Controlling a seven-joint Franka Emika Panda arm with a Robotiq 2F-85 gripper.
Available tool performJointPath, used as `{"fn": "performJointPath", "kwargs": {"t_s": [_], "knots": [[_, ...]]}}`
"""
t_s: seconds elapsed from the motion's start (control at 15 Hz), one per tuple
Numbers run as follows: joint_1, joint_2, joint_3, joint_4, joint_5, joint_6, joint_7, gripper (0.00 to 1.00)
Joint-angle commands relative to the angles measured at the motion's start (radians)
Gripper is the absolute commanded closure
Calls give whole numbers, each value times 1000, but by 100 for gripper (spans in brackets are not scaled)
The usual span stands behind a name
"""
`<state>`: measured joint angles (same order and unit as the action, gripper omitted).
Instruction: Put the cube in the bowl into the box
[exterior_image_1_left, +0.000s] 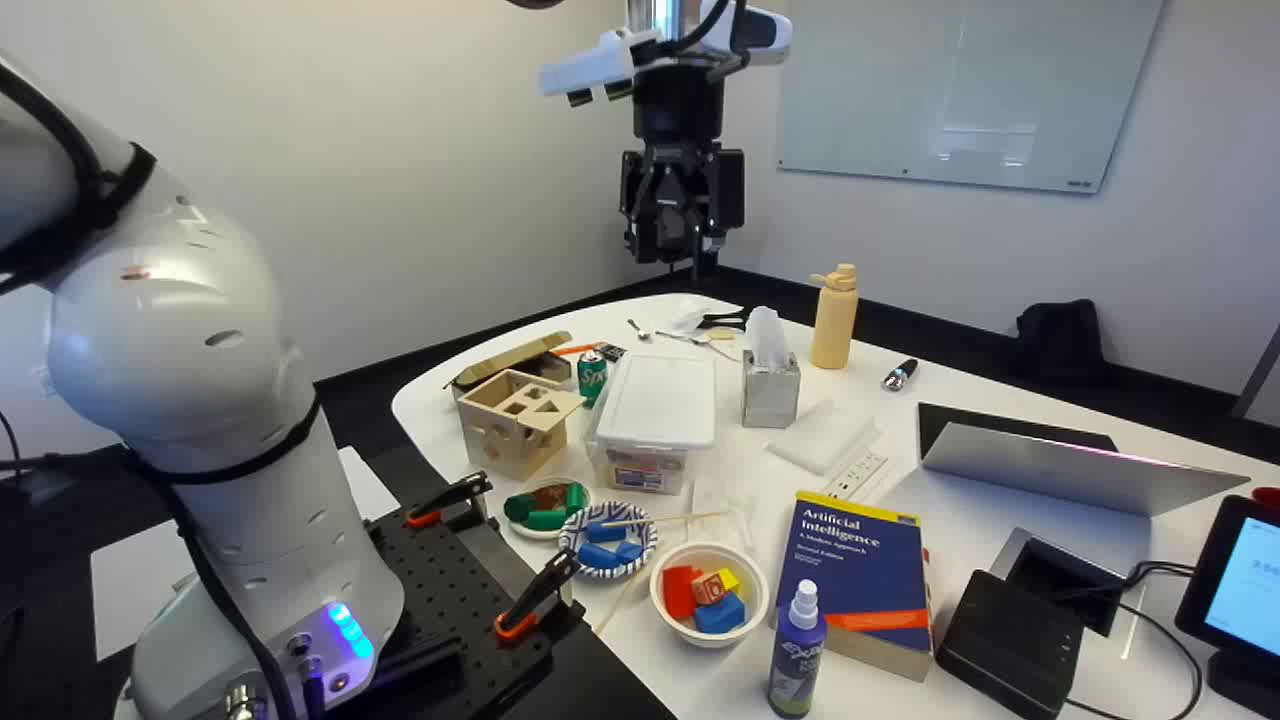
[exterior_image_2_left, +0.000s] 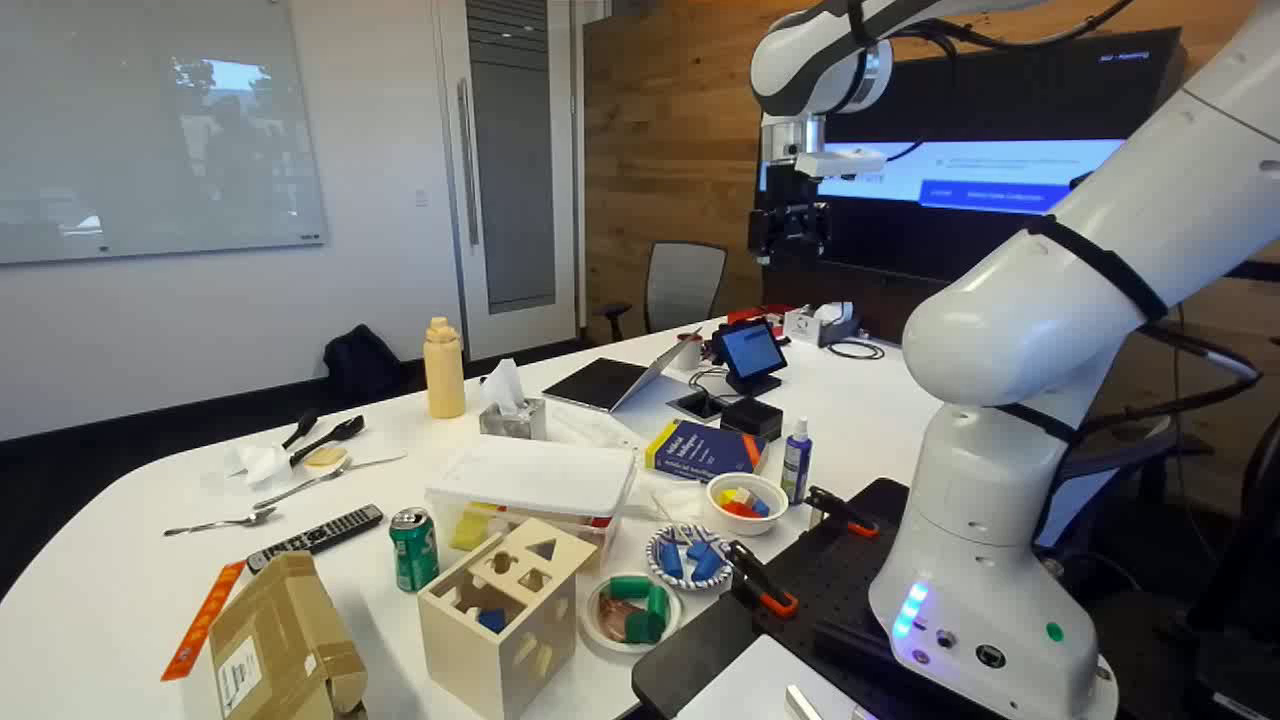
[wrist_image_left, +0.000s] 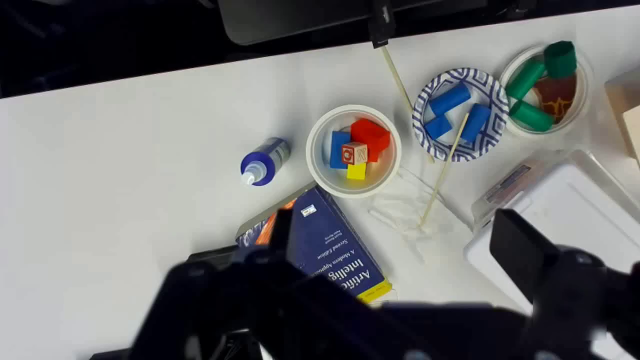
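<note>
Gripper (wrist_image_left: 393, 222) hanging wide and empty, presumably for grasping
The lettered cube (wrist_image_left: 354, 153) is lying in the bowl (wrist_image_left: 354, 193) — likely propped on blocks (wrist_image_left: 371, 134), contacts being unclear — well apart from the wooden box (exterior_image_2_left: 465, 640).

The table (wrist_image_left: 125, 190) is bright, the whiteboard (exterior_image_2_left: 150, 130) carries reflections, and the wrist view blurs the dark gripper (wrist_image_left: 400, 245)

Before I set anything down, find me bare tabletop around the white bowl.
In the wrist view, the broadest bare patch lies left of the spray bottle, below the table edge. A narrower strip runs between that edge and the white bowl. Crowding is right of the bowl: patterned bowl, sticks, lidded container.
</note>
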<state>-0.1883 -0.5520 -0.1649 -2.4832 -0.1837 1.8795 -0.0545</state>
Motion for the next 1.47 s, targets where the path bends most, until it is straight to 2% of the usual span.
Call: {"fn": "performJointPath", "kwargs": {"t_s": [0.0, 0.13, 0.4, 0.73, 1.13, 1.4], "knots": [[0, 0, 0, 2, 0, -2, 0, 0], [-4, 21, -1, 2, 12, 15, 27, 0], [-31, 139, -19, 9, 79, 91, 186, 0], [-64, 333, -63, -4, 205, 298, 312, 0], [-99, 528, -139, -61, 460, 438, 297, 0], [-131, 630, -164, -100, 657, 531, 229, 0]]}}
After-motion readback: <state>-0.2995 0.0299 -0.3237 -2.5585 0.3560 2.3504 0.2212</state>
